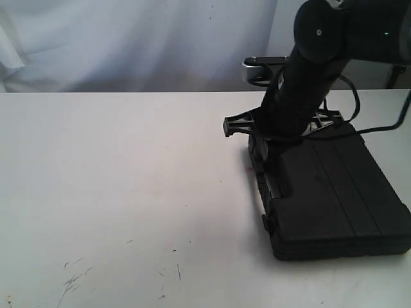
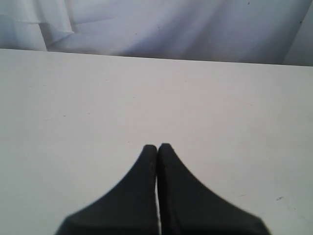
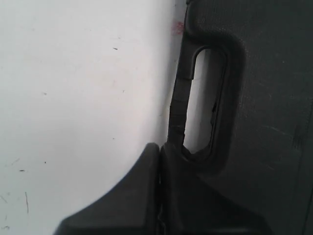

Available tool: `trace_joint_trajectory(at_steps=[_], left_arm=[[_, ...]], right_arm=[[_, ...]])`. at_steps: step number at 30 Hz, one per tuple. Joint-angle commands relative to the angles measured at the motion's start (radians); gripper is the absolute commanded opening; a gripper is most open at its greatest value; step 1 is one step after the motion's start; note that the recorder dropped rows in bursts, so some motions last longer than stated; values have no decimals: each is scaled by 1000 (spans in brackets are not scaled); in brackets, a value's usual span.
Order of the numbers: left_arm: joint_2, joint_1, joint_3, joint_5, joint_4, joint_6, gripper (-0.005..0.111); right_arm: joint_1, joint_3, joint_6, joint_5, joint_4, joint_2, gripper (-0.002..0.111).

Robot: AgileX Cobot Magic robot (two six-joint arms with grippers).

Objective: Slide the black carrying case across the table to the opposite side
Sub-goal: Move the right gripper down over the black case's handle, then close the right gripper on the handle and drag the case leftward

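Observation:
The black carrying case [image 1: 340,192] lies flat on the right part of the white table [image 1: 115,192], with its handle [image 1: 266,183] facing left. My right gripper [image 1: 260,147] comes down at the far end of that handle. In the right wrist view its fingers [image 3: 160,147] are shut together, with the tips still in the air above the handle bar [image 3: 178,105] beside the case lid [image 3: 274,73]. My left gripper [image 2: 157,146] is shut with nothing in it, over bare table [image 2: 146,88]. It does not show in the exterior view.
A white cloth backdrop [image 1: 128,38] hangs behind the table's far edge. A black cable [image 1: 379,128] loops from the right arm over the case's far side. Dark scratches [image 1: 74,279] mark the front left of the table. A small red stain [image 3: 178,27] sits by the case.

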Motion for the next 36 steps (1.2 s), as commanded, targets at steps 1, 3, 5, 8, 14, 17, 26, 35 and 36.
trace_joint_trajectory(at_steps=[1, 3, 5, 8, 14, 17, 26, 35, 36], left_arm=[[-5, 2, 5, -15, 0, -4, 0], [-5, 2, 5, -15, 0, -4, 0], [-5, 2, 5, -15, 0, -4, 0], [-5, 2, 5, -15, 0, -4, 0], [-5, 2, 5, -15, 0, -4, 0], [-5, 2, 5, -15, 0, -4, 0], [-5, 2, 5, -15, 0, -4, 0], [-5, 2, 5, -15, 0, -4, 0], [-5, 2, 5, -15, 0, -4, 0]], right_arm=[[7, -87, 53, 42, -29, 79, 0], [7, -112, 81, 49, -34, 110, 0], [7, -136, 145, 46, -52, 149, 6], [7, -142, 147, 37, -77, 187, 21], [7, -142, 147, 11, -77, 245, 36], [7, -143, 147, 7, -109, 267, 41], [7, -143, 147, -12, -105, 321, 41], [7, -143, 158, -15, -98, 329, 24], [7, -143, 158, -15, -93, 329, 20]])
